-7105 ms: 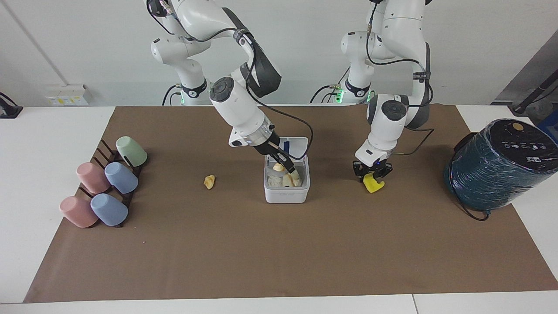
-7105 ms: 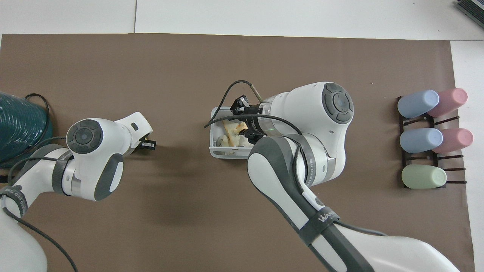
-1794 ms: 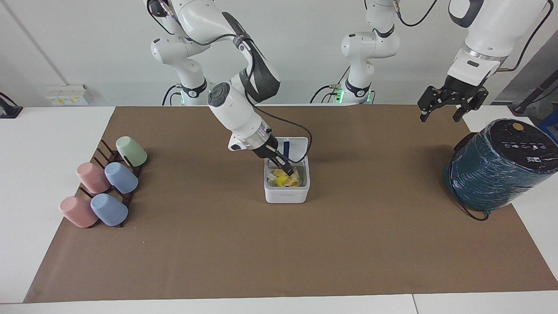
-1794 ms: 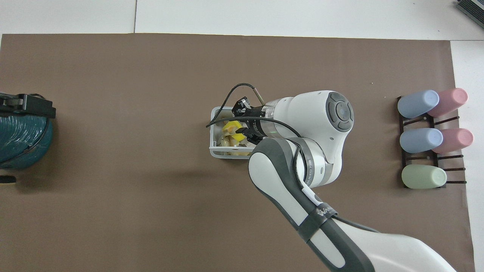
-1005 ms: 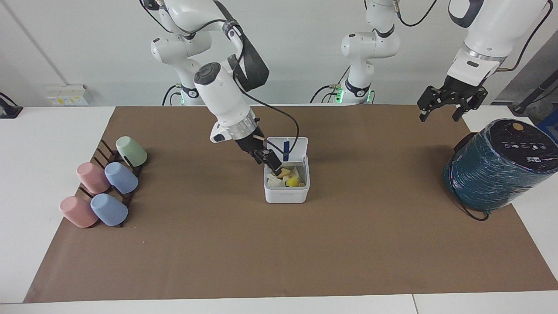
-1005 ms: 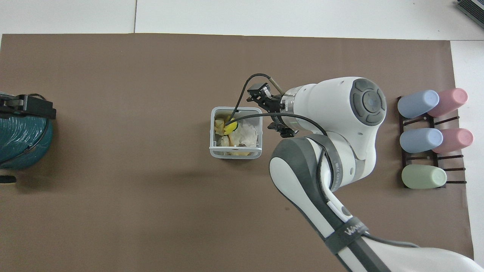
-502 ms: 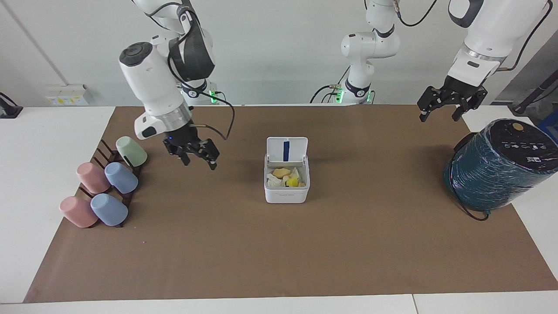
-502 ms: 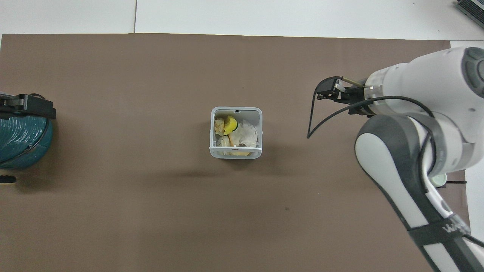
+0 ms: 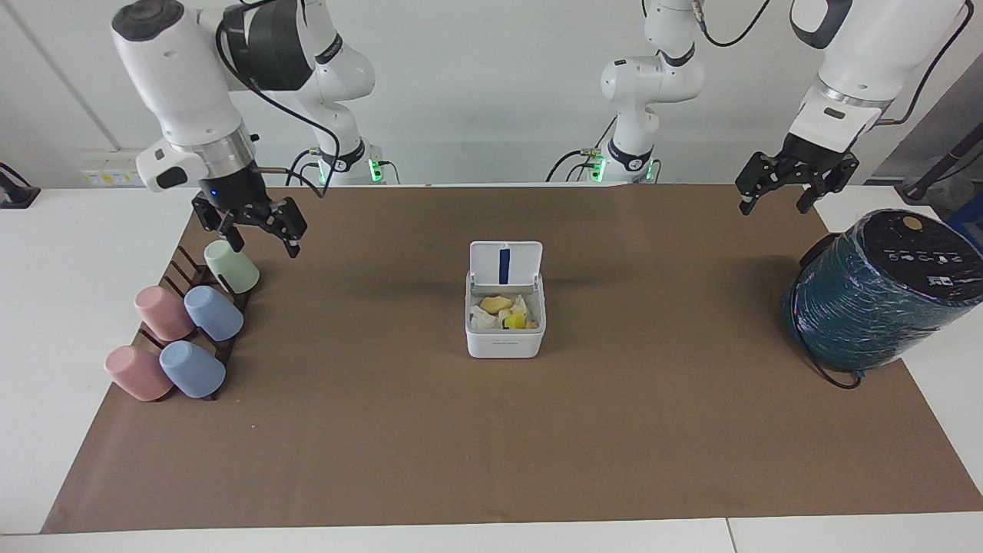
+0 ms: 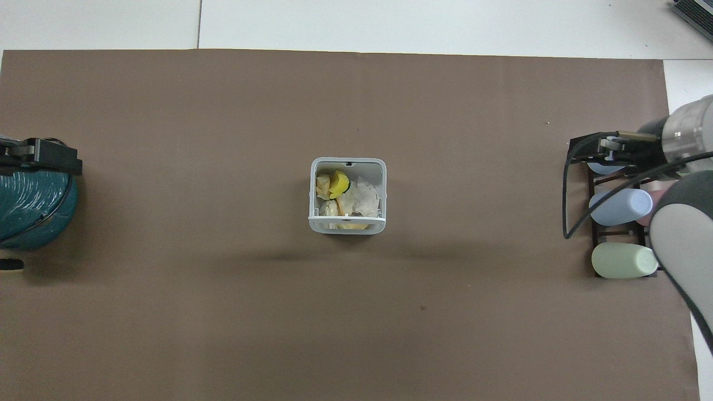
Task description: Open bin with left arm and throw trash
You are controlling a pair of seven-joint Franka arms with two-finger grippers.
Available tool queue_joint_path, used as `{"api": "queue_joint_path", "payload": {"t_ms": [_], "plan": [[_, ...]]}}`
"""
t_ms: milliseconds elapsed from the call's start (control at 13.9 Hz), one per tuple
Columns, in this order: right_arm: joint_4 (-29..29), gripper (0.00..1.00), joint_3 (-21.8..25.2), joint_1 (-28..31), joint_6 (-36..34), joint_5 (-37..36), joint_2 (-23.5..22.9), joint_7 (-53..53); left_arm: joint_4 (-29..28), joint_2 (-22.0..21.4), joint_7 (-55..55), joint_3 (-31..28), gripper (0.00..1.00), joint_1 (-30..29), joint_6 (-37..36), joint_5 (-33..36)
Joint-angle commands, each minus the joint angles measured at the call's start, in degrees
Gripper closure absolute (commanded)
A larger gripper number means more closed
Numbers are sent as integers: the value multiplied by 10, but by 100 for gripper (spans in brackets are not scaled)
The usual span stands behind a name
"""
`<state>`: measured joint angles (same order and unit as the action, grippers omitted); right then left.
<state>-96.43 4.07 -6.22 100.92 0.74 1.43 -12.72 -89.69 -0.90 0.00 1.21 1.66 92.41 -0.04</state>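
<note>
The white bin (image 9: 505,343) stands in the middle of the brown mat with its lid (image 9: 505,263) up, blue strip showing. The trash lies inside it: a yellow piece (image 9: 514,321) and tan lumps (image 9: 496,305) on white paper. From overhead the bin (image 10: 346,225) shows the yellow piece (image 10: 337,184) and a tan lump (image 10: 323,184). My right gripper (image 9: 261,243) is open and empty, raised over the cup rack, also in the overhead view (image 10: 606,150). My left gripper (image 9: 774,207) is open and empty, waiting high by the teal cylinder, also in the overhead view (image 10: 42,157).
A big dark teal cylinder (image 9: 875,299) lies at the left arm's end of the table. A dark rack with several pastel cups (image 9: 184,330) stands at the right arm's end, also in the overhead view (image 10: 618,206).
My right gripper has left the bin and swung up to the cup rack at the right arm's end. The trash stays in the bin. The left arm has risen and opened its gripper.
</note>
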Motion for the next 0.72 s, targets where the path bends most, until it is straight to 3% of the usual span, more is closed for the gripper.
{"api": "queue_joint_path", "payload": {"t_ms": [0,215,646], "plan": [[70,0,-5,23,-95,-9,4,42,-6,-7,-6,3,0,-6,1,5],[71,0,23,16,-149,-11,29,85,-6,-8,-6,3,0,-7,-1,5],[27,0,21,16,-135,-12,50,80,-6,-7,-5,3,0,-6,2,5]]}}
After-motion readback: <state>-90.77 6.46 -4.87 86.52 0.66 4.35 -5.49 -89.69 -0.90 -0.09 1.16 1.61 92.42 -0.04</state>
